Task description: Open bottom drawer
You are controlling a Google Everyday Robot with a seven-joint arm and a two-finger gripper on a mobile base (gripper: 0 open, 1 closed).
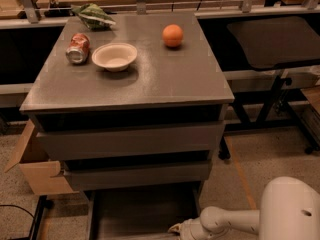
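The bottom drawer (140, 211) of the grey cabinet is pulled far out toward me, and its grey box interior shows below the two wider drawer fronts (132, 141). Its front panel is at or below the bottom edge of the view. My gripper (176, 229) sits at the bottom edge, at the drawer's front right, on the end of my white arm (235, 221).
On the cabinet top (165, 79) lie a white bowl (114, 56), a tipped soda can (78, 48), an orange (172, 35) and a green bag (92, 15). An open cardboard box (35, 171) stands at the left. A dark table (272, 41) stands at the right.
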